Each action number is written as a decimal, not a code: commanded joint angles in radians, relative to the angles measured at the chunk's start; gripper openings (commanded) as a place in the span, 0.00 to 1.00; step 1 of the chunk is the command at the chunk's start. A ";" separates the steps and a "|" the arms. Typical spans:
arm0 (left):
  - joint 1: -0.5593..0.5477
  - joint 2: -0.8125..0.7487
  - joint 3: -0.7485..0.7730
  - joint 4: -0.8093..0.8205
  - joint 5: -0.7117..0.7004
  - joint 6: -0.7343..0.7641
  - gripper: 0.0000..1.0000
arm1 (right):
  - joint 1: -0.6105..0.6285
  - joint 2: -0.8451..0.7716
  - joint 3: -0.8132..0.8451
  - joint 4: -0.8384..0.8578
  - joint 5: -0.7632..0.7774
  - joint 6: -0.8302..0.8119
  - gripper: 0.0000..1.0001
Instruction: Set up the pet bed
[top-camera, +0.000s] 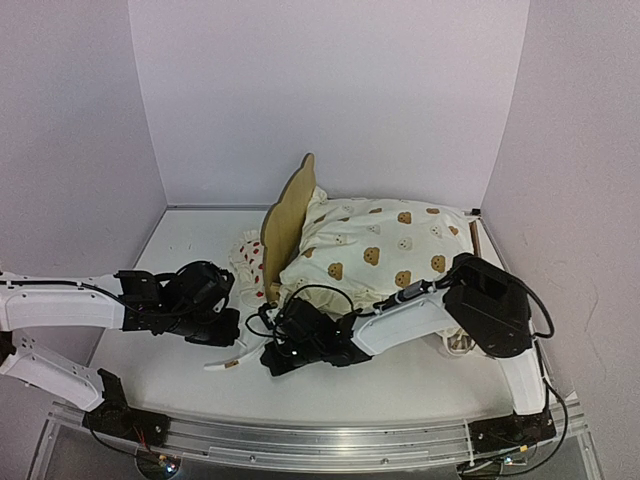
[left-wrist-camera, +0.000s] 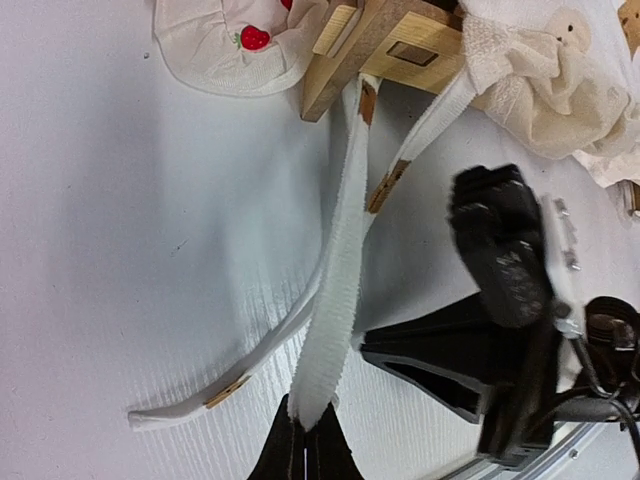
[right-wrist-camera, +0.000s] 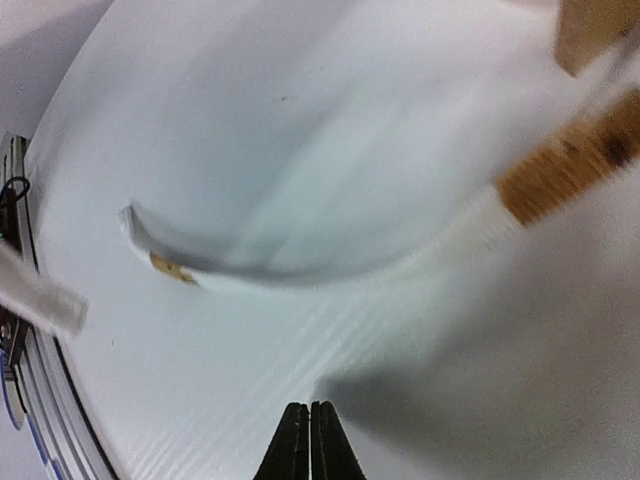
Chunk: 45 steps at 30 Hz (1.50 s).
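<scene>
Starting at the bottom of my left wrist view: my left fingers (left-wrist-camera: 303, 442) are pinched tight on a ribbed white fabric tie (left-wrist-camera: 335, 290), which runs straight up the frame to the wooden corner of the pet bed (left-wrist-camera: 385, 45). A second tie (left-wrist-camera: 228, 390), thinner and with little tan patches, lies loose on the worktop (left-wrist-camera: 120, 250) and curls off to the lower left.

My right fingers (right-wrist-camera: 310, 435) are pressed together with nothing between them, sitting just above bare worktop at the bottom middle of that view. That camera is pretty blurry, but the same loose tie curves across the left half of the frame.

In the overhead view, both hands sit low in the middle of the frame, close together, left one on the left. Just above them is the pet bed, right of centre on the worktop, with its headboard (top-camera: 288, 215) standing upright. A cream bear-print cushion (top-camera: 385, 245) is heaped over the bed to the right of the headboard and hides most of the frame. A strawberry pillow (top-camera: 250, 258) sits right up against the headboard on its left side.
</scene>
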 joint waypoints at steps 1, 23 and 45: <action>-0.011 -0.034 0.007 0.059 0.081 -0.033 0.00 | -0.003 -0.221 -0.129 -0.035 -0.030 -0.062 0.07; -0.108 0.115 -0.004 0.200 0.186 -0.063 0.60 | -0.092 -0.489 -0.227 -0.144 0.101 -0.029 0.13; -0.109 0.116 0.009 -0.059 -0.015 -0.139 0.45 | -0.093 -0.265 -0.014 -0.142 0.070 -0.001 0.22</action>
